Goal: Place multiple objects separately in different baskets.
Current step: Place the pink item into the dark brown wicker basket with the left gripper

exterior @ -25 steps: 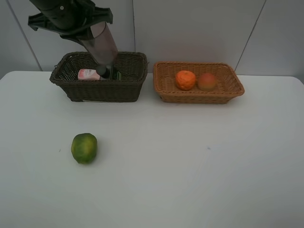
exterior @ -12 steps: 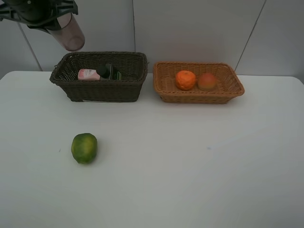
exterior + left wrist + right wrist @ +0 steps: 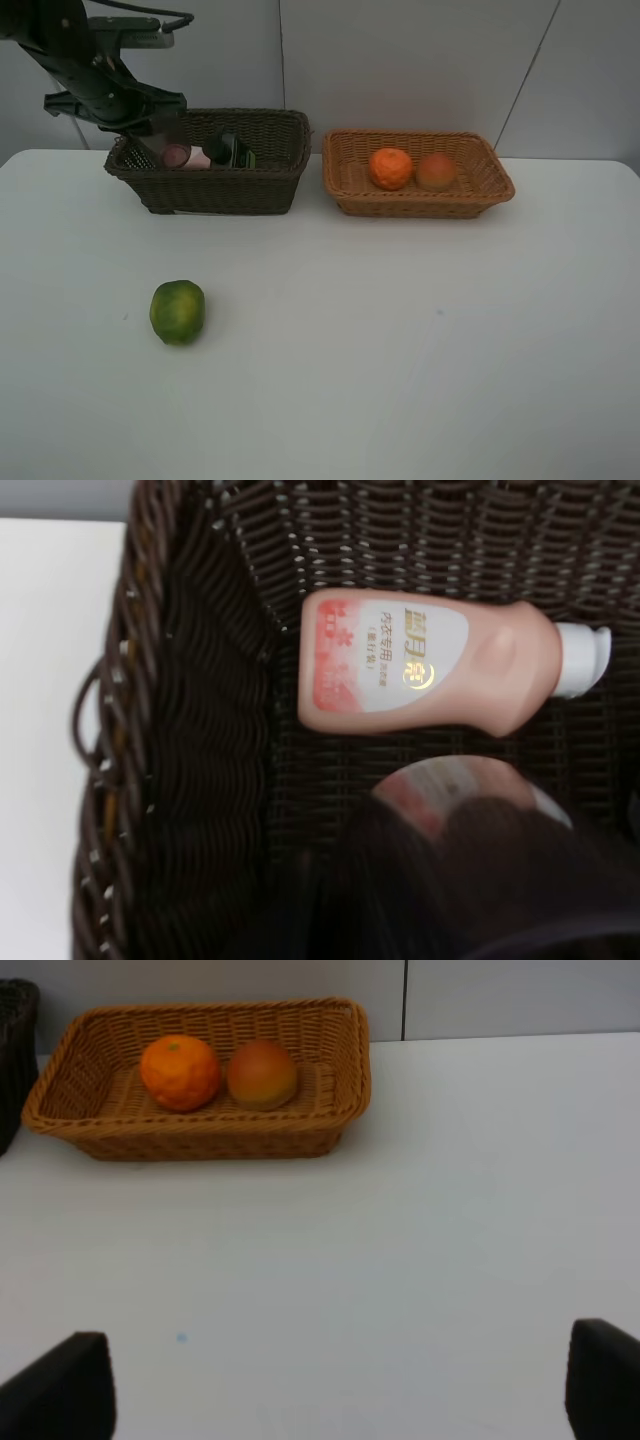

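Cup (image 3: 470,810), mauve, clamped mouth-up in left gripper (image 3: 160,140) over dark basket (image 3: 270,190), pink tube (image 3: 430,663) just beyond its base; advised lowering clear of tube before release; right gripper (image 3: 340,1380) stood spread and empty; lime (image 3: 177,312) remained on table (image 3: 400,350).

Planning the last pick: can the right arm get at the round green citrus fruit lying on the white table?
Probably yes. The green citrus fruit lies alone on the bare white table, nothing around it. The right gripper is open and empty, though it must cross to the left side.
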